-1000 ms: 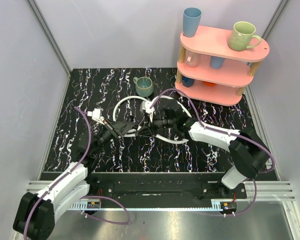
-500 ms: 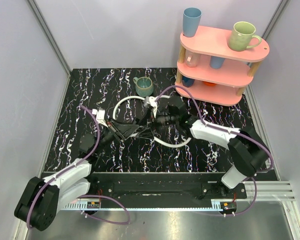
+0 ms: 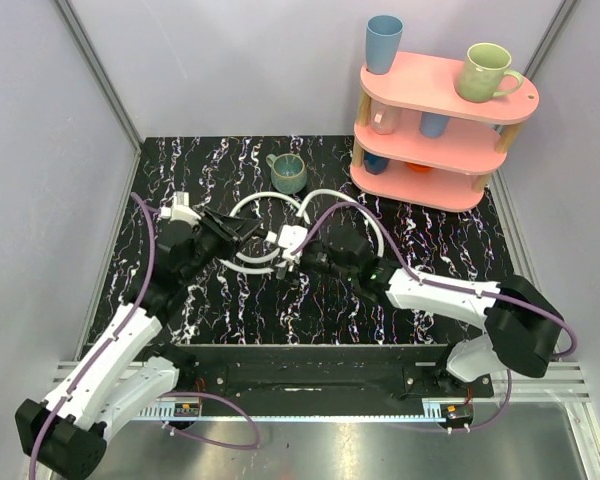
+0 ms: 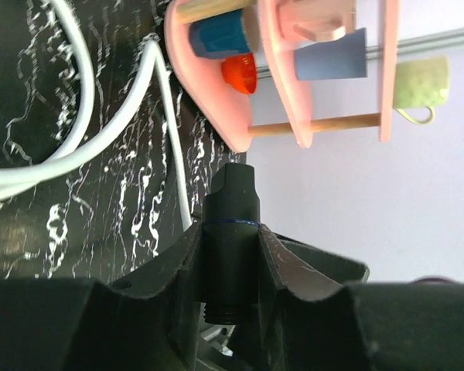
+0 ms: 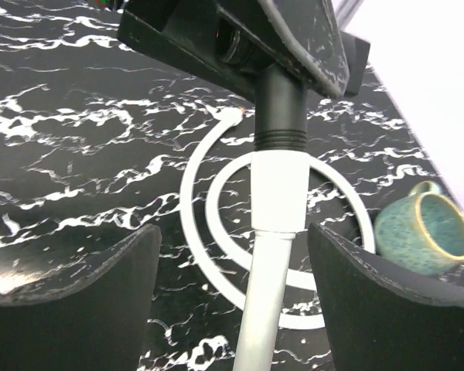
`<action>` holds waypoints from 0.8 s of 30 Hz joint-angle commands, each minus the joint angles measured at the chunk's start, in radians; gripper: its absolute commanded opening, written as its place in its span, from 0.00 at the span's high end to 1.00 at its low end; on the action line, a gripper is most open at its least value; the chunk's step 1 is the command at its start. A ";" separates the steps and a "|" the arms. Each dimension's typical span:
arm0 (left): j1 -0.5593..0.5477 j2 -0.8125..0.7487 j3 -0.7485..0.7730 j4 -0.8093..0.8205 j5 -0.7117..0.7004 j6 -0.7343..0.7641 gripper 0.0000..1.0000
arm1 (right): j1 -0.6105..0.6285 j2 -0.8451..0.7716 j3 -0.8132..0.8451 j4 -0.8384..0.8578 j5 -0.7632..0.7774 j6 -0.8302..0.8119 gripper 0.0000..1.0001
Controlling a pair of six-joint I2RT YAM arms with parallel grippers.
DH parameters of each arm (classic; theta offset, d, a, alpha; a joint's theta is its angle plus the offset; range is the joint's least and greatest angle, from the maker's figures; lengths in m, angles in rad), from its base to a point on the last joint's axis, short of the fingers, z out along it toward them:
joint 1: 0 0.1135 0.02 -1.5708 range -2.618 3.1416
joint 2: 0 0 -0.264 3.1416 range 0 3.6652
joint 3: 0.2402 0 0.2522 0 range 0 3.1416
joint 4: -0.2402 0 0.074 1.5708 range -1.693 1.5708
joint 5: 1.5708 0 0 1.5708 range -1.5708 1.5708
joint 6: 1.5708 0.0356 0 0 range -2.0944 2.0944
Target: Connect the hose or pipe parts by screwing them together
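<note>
**Work cell, seen from above and from both wrists.** A black, white-veined surface (image 3: 180,165) is enclosed by pale lilac walls (image 3: 230,60). A pink three-tier shelf (image 3: 445,100) of cups stands at its far right, and a teal mug (image 3: 287,173) sits near the far middle. One white hose lies in overlapping loops just in front of the mug. The left gripper (image 4: 230,236) is clenched on a black end fitting (image 4: 232,193). The right gripper (image 5: 232,229) is released, its fingers (image 5: 69,301) spread either side of the hose end (image 5: 267,309) joined to that fitting, touching neither.

You've got a smooth white plastic hose (image 5: 264,325), a matt black fitting (image 4: 230,232), a glossy marble-look tabletop (image 3: 230,160), and a glazed mug (image 3: 288,173) beside the hose.
</note>
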 commanded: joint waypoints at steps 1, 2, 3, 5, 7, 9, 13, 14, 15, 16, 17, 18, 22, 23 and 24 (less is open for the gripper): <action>-0.001 0.051 0.175 -0.289 -0.020 -0.096 1.00 | 0.065 0.031 0.059 0.087 0.244 -0.206 0.19; -0.001 0.071 0.195 -0.320 -0.008 -0.101 1.00 | 0.093 0.040 0.068 0.088 0.308 -0.233 0.21; -0.001 0.079 0.226 -0.349 -0.006 -0.110 1.00 | 0.107 0.060 0.074 0.097 0.338 -0.258 0.22; -0.001 0.094 0.252 -0.421 -0.006 -0.115 1.00 | 0.131 0.080 0.096 0.102 0.388 -0.324 0.24; -0.001 0.097 0.270 -0.449 -0.008 -0.121 1.00 | 0.155 0.106 0.116 0.101 0.407 -0.358 0.27; -0.001 0.097 0.277 -0.458 -0.006 -0.122 1.00 | 0.175 0.129 0.124 0.108 0.431 -0.372 0.31; -0.001 0.091 0.280 -0.481 -0.012 -0.116 1.00 | 0.206 0.146 0.137 0.142 0.491 -0.384 0.85; -0.001 0.091 0.277 -0.483 -0.008 -0.115 1.00 | 0.206 0.147 0.139 0.142 0.491 -0.375 0.93; -0.001 0.091 0.272 -0.477 -0.002 -0.104 1.00 | 0.209 0.146 0.153 0.128 0.481 -0.361 0.99; -0.001 0.093 0.266 -0.442 0.021 -0.086 1.00 | 0.209 0.144 0.160 0.108 0.473 -0.315 1.00; -0.001 0.096 0.240 -0.406 0.044 -0.055 1.00 | 0.209 0.140 0.165 0.108 0.480 -0.288 1.00; -0.001 0.096 0.223 -0.366 0.070 0.024 1.00 | 0.206 0.132 0.163 0.114 0.473 -0.258 1.00; -0.001 0.010 0.027 0.028 0.234 0.221 1.00 | 0.135 0.077 0.160 0.038 0.262 -0.044 1.00; 0.001 -0.017 -0.103 0.134 0.259 0.244 1.00 | 0.076 0.059 0.154 0.036 0.128 0.004 1.00; -0.001 -0.045 -0.168 0.242 0.273 0.253 1.00 | 0.043 0.052 0.142 0.039 0.049 0.056 1.00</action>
